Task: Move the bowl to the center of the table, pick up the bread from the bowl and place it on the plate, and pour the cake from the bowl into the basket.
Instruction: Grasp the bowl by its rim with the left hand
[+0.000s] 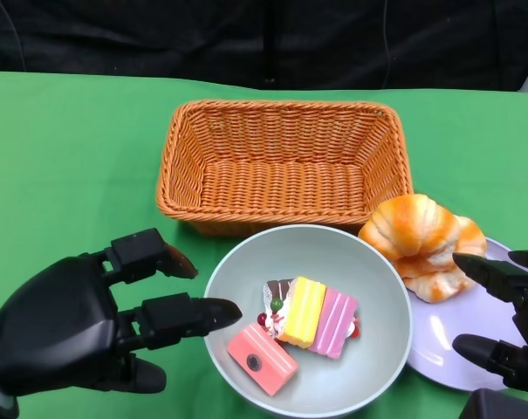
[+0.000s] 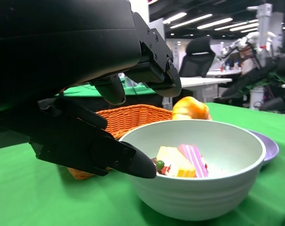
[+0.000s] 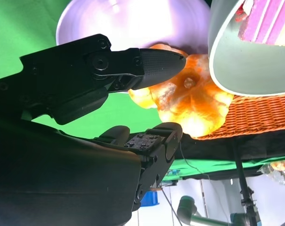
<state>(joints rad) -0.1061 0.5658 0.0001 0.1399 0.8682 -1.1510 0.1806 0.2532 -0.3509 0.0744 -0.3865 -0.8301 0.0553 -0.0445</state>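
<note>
No text, label or number can be read on anything here.

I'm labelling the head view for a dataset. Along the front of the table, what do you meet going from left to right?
Left black hand → pale grey-green round bowl holding cake pieces → lilac round plate bearing the glossy orange bread → right black hand.

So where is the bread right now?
In the head view the bread sits on the purple plate at the right, beside the bowl and just in front of the basket's right corner.
</note>
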